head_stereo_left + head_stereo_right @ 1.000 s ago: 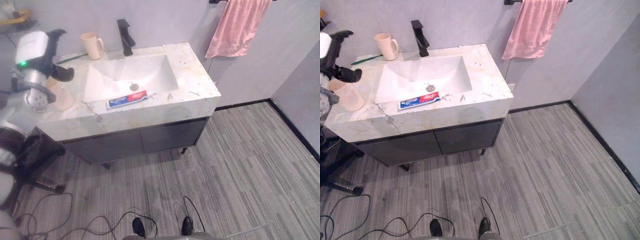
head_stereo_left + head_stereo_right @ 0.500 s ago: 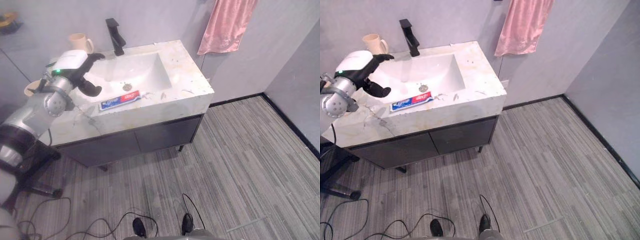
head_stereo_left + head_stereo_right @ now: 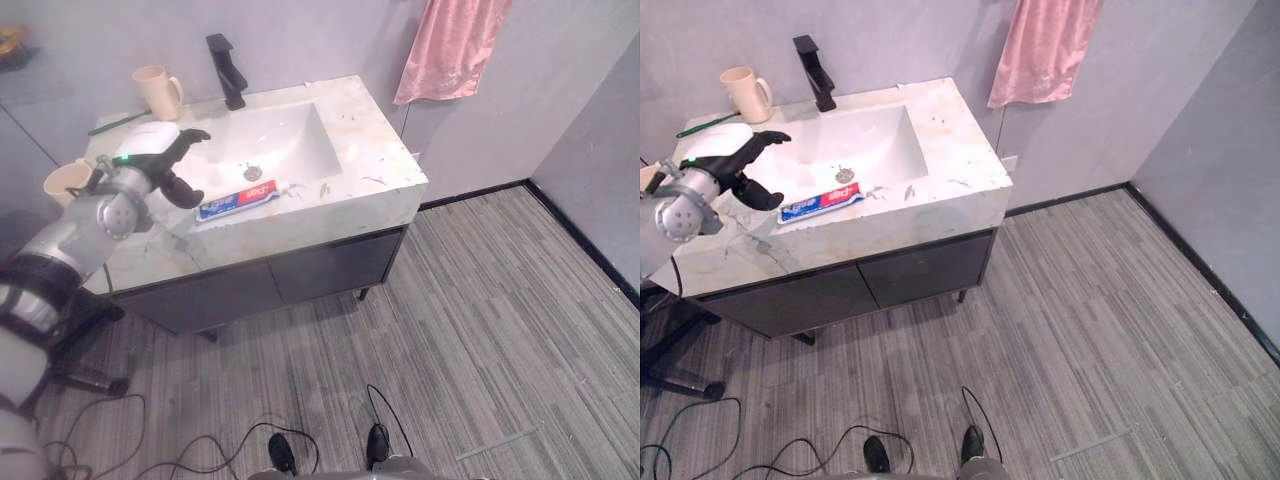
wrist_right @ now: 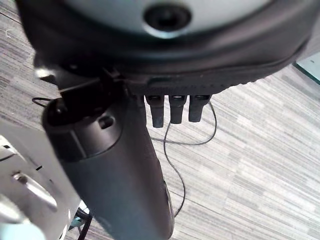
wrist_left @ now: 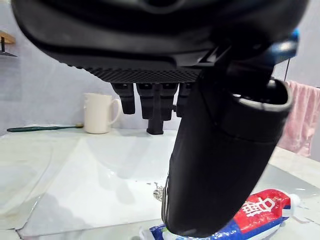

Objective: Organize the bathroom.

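Note:
A red, white and blue toothpaste tube (image 3: 237,200) lies on the marble counter's (image 3: 370,170) front strip, just before the sink basin (image 3: 268,140). My left hand (image 3: 165,165) hovers open just left of the tube, fingers spread towards the basin and holding nothing. In the left wrist view the tube (image 5: 250,215) lies right under the thumb (image 5: 220,160). A cream mug (image 3: 155,90) stands at the back left beside a green toothbrush (image 3: 120,122). A second beige cup (image 3: 65,181) stands at the counter's left edge. My right hand (image 4: 115,175) hangs open over the floor.
A black faucet (image 3: 225,70) rises behind the basin. A pink towel (image 3: 450,45) hangs on the wall at the right. The dark cabinet (image 3: 280,280) stands under the counter on a grey plank floor (image 3: 480,330).
My left hand has left the beige cup at the counter's left edge and swung right and down to the toothpaste tube. The camera has also shifted.

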Controlling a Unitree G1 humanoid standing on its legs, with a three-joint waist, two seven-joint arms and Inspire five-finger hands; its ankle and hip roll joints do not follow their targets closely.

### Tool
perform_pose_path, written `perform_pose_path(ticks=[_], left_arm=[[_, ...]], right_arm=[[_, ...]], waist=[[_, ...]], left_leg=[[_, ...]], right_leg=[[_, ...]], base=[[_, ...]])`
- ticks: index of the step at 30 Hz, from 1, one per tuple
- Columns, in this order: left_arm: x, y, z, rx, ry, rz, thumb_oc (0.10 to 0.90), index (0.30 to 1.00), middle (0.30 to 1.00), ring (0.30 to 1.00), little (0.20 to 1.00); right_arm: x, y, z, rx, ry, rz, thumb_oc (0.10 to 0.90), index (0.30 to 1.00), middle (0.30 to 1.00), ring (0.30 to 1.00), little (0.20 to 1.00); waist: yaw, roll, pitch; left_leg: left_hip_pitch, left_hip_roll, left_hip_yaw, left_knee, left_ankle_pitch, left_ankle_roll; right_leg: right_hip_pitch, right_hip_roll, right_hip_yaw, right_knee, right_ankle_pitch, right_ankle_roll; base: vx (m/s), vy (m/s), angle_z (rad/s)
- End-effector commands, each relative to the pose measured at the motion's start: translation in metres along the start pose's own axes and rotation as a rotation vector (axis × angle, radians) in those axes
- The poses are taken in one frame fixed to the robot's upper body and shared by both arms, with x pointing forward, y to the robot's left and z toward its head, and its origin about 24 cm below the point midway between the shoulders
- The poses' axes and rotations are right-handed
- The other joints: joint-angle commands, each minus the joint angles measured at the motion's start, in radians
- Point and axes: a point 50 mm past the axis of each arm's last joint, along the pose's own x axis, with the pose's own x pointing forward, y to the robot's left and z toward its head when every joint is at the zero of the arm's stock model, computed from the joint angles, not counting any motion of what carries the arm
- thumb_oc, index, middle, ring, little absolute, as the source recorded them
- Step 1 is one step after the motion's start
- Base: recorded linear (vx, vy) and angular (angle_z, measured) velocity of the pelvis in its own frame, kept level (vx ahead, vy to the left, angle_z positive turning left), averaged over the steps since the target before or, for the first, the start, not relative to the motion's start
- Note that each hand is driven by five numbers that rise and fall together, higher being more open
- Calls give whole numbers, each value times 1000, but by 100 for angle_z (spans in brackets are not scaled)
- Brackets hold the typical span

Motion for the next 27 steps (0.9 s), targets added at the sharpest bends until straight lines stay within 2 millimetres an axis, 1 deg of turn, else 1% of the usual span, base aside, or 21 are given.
perform_pose_path(ticks=[1,6,13,17,27], left_arm=[[6,63,-5,-45,16,244,800,900,900,900,900],[4,45,-11,-67,29,213,800,900,900,900,900],[2,29,-13,-99,37,164,800,900,900,900,900],[1,21,-13,-105,36,164,800,900,900,900,900],[2,14,-8,-105,33,164,800,900,900,900,900]], right_arm=[[0,-4,-23,-42,108,-17,800,900,900,900,900],[1,-2,-24,-41,125,-13,800,900,900,900,900],[1,-1,-25,-39,136,-14,800,900,900,900,900],[1,0,-25,-39,139,-13,800,900,900,900,900],[1,1,-24,-41,136,-16,800,900,900,900,900]], waist=[[-7,-10,-35],[-3,-8,-44],[1,-7,-46],[1,-8,-48],[0,-8,-47]], left_leg=[[-13,-16,5,37,-69,6],[-6,-17,6,36,-70,7],[0,-19,4,32,-72,9],[3,-19,3,28,-73,11],[1,-21,-1,29,-76,13]], right_leg=[[16,-4,12,21,-70,31],[22,-5,6,19,-69,30],[25,-6,4,20,-72,31],[23,-6,6,23,-74,31],[17,-6,10,30,-77,29]], base=[[0,0,0],[0,0,0],[0,0,0],[0,0,0],[0,0,0]])
